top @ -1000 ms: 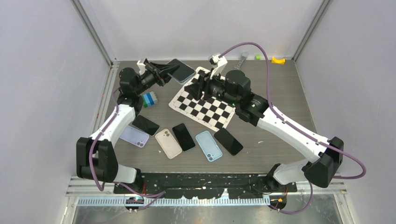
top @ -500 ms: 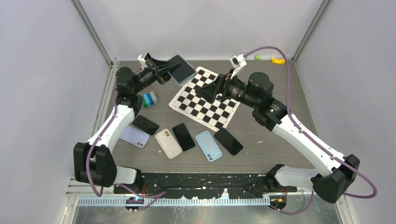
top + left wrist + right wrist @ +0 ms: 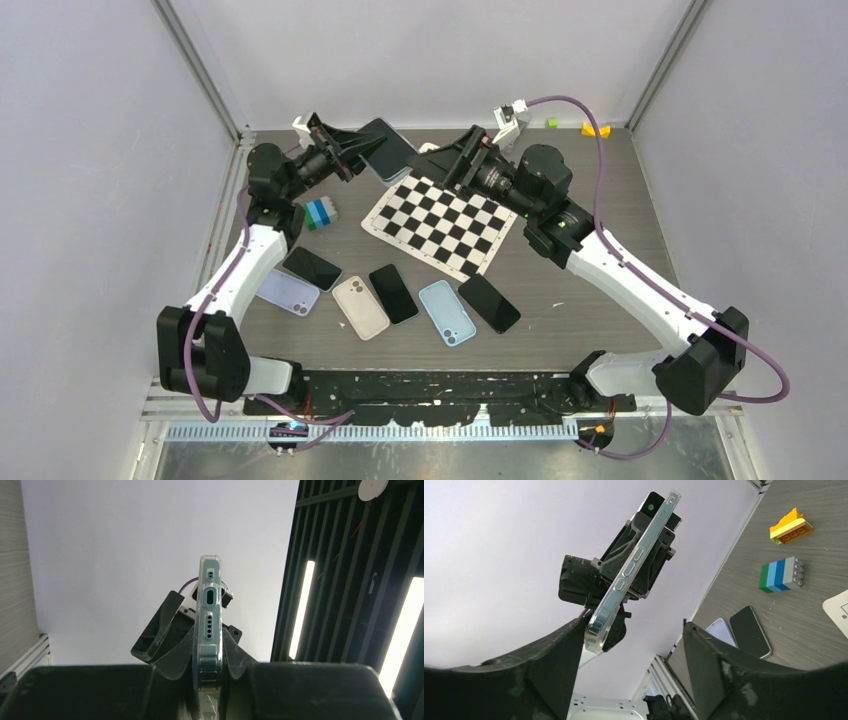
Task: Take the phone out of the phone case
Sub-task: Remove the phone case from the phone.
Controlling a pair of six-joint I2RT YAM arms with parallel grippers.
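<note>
A teal phone [image 3: 385, 150] in a clear phone case [image 3: 594, 630] is held roughly flat above the table's back left. My left gripper [image 3: 347, 158] is shut on it; in the left wrist view the phone's port edge [image 3: 209, 610] stands up between the left gripper's [image 3: 210, 647] fingers. My right gripper [image 3: 430, 155] is open just right of the phone. In the right wrist view the cased phone [image 3: 631, 570] slants up, its lower corner beside my right gripper's [image 3: 634, 630] left finger [image 3: 564, 650]; whether they touch I cannot tell.
A checkerboard sheet [image 3: 440, 215] lies under the right arm. Several phones and cases [image 3: 390, 300] lie in a row nearer the front. A blue-green block stack [image 3: 319, 213] sits by the left arm, and an orange-yellow block [image 3: 597, 128] at the back right corner.
My right gripper opened and swung from over the checkerboard back, up to the held phone. My left gripper lifted slightly at first, then held still.
</note>
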